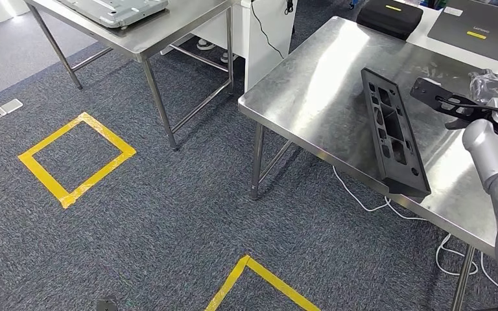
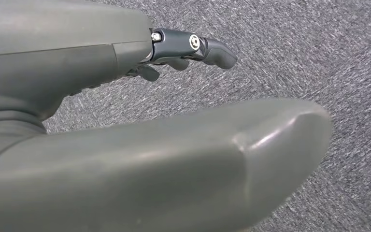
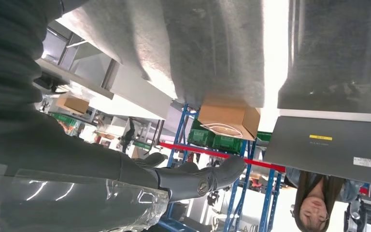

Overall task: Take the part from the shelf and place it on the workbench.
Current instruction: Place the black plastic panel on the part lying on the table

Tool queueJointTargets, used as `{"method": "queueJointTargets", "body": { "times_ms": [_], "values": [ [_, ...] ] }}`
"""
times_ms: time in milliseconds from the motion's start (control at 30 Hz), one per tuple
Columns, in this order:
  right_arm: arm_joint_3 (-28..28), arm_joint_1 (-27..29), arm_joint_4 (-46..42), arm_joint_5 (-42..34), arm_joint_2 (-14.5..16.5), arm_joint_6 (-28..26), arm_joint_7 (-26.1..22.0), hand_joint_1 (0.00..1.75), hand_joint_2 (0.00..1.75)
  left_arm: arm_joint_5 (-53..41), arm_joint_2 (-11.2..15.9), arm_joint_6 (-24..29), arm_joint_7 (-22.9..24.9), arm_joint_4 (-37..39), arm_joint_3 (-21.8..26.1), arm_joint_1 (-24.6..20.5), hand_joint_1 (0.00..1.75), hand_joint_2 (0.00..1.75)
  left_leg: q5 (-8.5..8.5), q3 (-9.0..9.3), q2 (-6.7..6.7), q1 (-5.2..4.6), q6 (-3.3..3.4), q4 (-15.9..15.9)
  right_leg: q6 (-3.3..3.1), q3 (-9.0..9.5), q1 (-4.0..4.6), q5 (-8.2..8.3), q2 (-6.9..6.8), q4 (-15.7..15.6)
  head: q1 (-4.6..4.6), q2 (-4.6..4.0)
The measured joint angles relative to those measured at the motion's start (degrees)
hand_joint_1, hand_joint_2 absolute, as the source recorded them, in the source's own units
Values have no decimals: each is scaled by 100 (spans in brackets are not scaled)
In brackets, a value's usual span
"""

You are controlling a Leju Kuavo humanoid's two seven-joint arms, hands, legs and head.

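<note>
A long black plastic part (image 1: 394, 133) with several cut-outs lies flat on the steel workbench (image 1: 311, 84), its near end at the bench's front edge. My right hand (image 1: 444, 98) hovers over the bench just right of the part's far end, apart from it, fingers stretched out and holding nothing. In the right wrist view the right hand (image 3: 193, 176) has its dark fingers extended and clear plastic wrapped over its thumb. My left hand (image 2: 174, 53) hangs over the grey carpet with its fingers apart and nothing in it.
A grey laptop (image 1: 476, 26) and a black case (image 1: 389, 16) sit at the bench's far side, and the clear plastic is wrapped over my right thumb. A second steel table (image 1: 168, 32) stands to the left. Yellow tape squares (image 1: 78, 159) mark the carpet. A person (image 3: 314, 203) sits beyond the bench.
</note>
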Motion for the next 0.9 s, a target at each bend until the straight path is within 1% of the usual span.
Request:
{"method": "queueJointTargets", "body": {
  "times_ms": [300,500,633,700,733,767,800,867,900],
  "values": [
    [-5,-7,-8,97,32,-355,-103,0,175,-58,0,-9,63,1,0,7,0,0,0,0,0,0,0,0,0,0,0,0,0,0,1,0],
    [-40,-9,-9,97,42,-499,-105,0,175,-80,2,-35,90,1,0,7,0,0,0,0,0,0,0,0,0,0,0,0,0,0,0,0],
    [-46,-12,-9,99,45,-551,-106,0,175,-91,4,-54,110,1,0,7,0,0,-20,-14,0,-29,49,19,22,13,-44,11,1,-18,-2,0],
    [-51,-20,-21,99,44,-561,-106,0,175,-96,3,-57,116,1,0,7,0,0,3,10,7,-15,84,-22,39,14,-39,15,-2,-25,-2,0],
    [-58,-28,-29,99,39,-563,-106,0,175,-100,1,-58,117,1,0,6,0,0,28,39,16,2,110,-67,44,-8,-39,-10,-18,11,-1,0],
    [-67,-37,-36,99,34,-566,-106,0,175,-103,0,-61,118,1,0,4,0,0,56,67,25,20,140,-113,43,-69,-42,-78,-38,130,4,0],
    [-77,-46,-39,99,27,-568,-106,0,175,-105,0,-63,118,1,0,3,0,0,80,90,35,40,164,-152,33,-187,-54,-197,-59,374,8,0],
    [-94,-49,-38,99,13,-570,-105,0,175,-106,-2,-68,120,1,0,2,0,0,95,93,61,48,181,-169,22,-545,-95,-507,-82,1124,11,0],
    [-101,-39,-36,99,4,-571,-105,0,175,-106,-5,-71,124,1,0,3,0,0,94,89,77,51,177,-169,41,-705,-112,-618,-84,1459,10,0]
  ]
}}
